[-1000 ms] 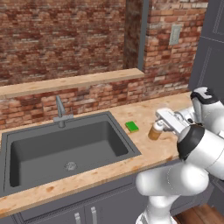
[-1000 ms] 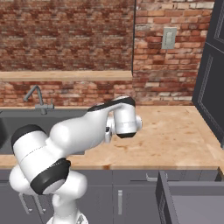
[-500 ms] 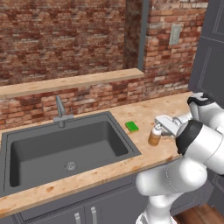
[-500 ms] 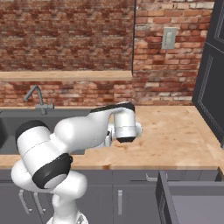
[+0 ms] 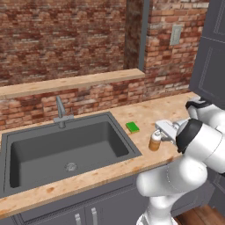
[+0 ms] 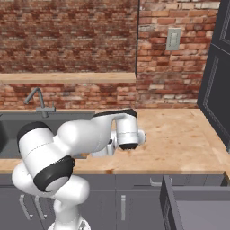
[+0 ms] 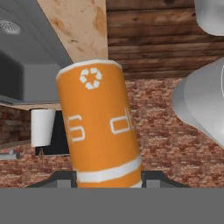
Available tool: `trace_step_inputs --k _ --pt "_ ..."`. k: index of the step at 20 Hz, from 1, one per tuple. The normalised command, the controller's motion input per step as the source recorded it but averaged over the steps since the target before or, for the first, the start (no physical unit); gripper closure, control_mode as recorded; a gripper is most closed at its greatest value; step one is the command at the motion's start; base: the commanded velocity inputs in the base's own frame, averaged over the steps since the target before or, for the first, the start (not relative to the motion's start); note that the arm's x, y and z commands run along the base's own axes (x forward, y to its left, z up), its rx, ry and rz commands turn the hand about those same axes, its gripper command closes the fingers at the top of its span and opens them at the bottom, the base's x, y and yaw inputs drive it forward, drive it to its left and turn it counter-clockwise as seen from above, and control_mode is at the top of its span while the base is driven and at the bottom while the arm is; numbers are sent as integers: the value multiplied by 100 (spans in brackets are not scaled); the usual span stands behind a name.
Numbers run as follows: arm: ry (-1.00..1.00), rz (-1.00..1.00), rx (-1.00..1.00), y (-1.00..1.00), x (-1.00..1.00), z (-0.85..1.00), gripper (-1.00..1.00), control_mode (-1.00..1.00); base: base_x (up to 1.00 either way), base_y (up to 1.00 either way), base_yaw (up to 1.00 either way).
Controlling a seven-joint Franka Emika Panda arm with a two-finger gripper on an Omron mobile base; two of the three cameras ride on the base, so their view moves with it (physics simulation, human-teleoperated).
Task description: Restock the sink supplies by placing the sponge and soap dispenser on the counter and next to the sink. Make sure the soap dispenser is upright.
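The gripper point(image 5: 159, 130) closes on the soap dispenser point(image 5: 154, 141), which it holds slightly tilted above the counter point(image 5: 173, 107) right of the sink point(image 5: 66, 147); the sponge point(image 5: 132, 127) lies just beyond. Letting go while the 2 fingers drag sideways could tip the bottle.

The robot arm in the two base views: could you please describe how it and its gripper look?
The arm is built of thick, rounded, glossy white segments, with dark, nearly black bands at the joints. The white gripper is blocky. In the hand view its small dark fingers rise at the bottom edge. No cables or markings are visible.
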Motion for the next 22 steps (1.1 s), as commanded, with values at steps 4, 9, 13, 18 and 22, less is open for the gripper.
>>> trace_step_inputs --k 4,9,13,18,22 --pt "0 0 0 0 4 -12 100 -100 0 0 0" --pt "0 0 0 0 12 -7 100 -100 0 0 0" --pt "0 0 0 0 16 0 100 -100 0 0 0" --pt "0 0 0 0 19 -1 100 -100 0 0 0" --pt "0 0 0 0 10 -6 100 -100 0 0 0"
